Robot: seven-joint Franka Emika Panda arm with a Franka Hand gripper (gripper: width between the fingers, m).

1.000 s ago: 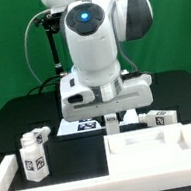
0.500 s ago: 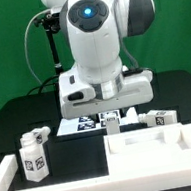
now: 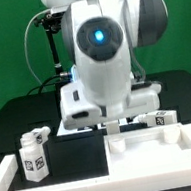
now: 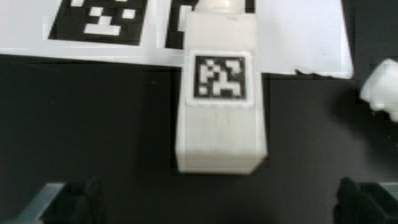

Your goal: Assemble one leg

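Our gripper (image 4: pixel 214 205) hangs released over the leg (image 4: pixel 219 100).
Only the wrist view shows us its spread fingers (image 4: pixel 59 200) and the blocky white tagged leg flat on the matte black table (image 4: pixel 89 120); the exterior view shows mainly the glossy arm (image 3: pixel 101 52).

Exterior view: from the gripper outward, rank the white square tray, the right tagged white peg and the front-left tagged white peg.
From the gripper:
1. Big white square tray, in front.
2. Lying tagged white peg, exterior view's right.
3. Upright tagged white peg, exterior view's left.
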